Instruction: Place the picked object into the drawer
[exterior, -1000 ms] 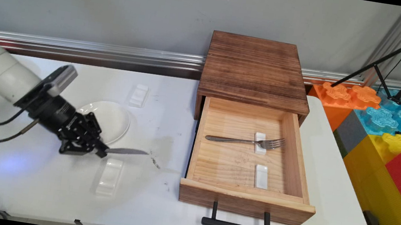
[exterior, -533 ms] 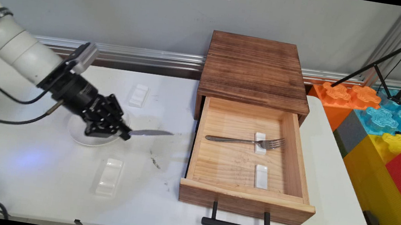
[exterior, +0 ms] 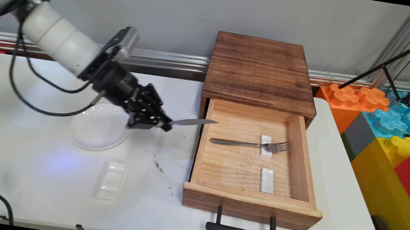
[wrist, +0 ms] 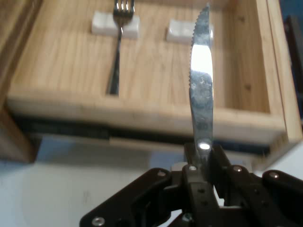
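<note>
**Knife carried up to the drawer's left wall**

We see the black two-finger gripper clamped on the handle end of a slim, serrated, silvery metal table knife, held in the air, blade pointing forward. Its tip reaches just over the left wall of the open pale-wood drawer, which is pulled out of a dark brown wooden box.

In the drawer a steel fork lies with its neck on a small white ceramic rest; a second white rest lies bare nearer the front.

We judge the knife stiff, light and smooth, so apt to swivel between the fingers; the handle is the right place to hold it.

A second ago the gripper and knife hung low over the white table, near the clear plastic rest in front of the round white plate. They have since risen and travelled right, past the plate.
</note>
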`<state>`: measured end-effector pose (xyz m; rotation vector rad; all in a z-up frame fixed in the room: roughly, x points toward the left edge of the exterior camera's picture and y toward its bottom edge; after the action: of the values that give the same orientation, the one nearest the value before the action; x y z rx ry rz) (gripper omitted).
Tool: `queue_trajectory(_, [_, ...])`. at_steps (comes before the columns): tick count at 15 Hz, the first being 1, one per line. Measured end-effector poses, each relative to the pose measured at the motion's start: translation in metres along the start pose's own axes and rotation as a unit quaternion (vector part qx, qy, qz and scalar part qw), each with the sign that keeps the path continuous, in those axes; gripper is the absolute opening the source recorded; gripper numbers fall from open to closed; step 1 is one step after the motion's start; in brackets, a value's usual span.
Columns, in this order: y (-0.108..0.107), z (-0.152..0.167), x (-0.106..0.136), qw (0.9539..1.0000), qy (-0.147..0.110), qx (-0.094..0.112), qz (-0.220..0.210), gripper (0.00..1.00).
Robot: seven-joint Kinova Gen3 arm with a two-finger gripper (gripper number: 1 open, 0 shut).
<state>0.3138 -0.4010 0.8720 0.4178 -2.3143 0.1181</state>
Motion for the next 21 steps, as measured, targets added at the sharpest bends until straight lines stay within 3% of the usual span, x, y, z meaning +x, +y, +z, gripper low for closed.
queue_trajectory(9, [0.007,0.059,0.074,0.9996,0.017,-0.024,0.008,0.00])
queue_trajectory(17, [0.014,0.120,0.119,0.9993,0.012,-0.032,0.017,0.00])
queue_trajectory(21, [0.015,0.146,0.130,0.9987,0.005,-0.041,0.029,0.00])
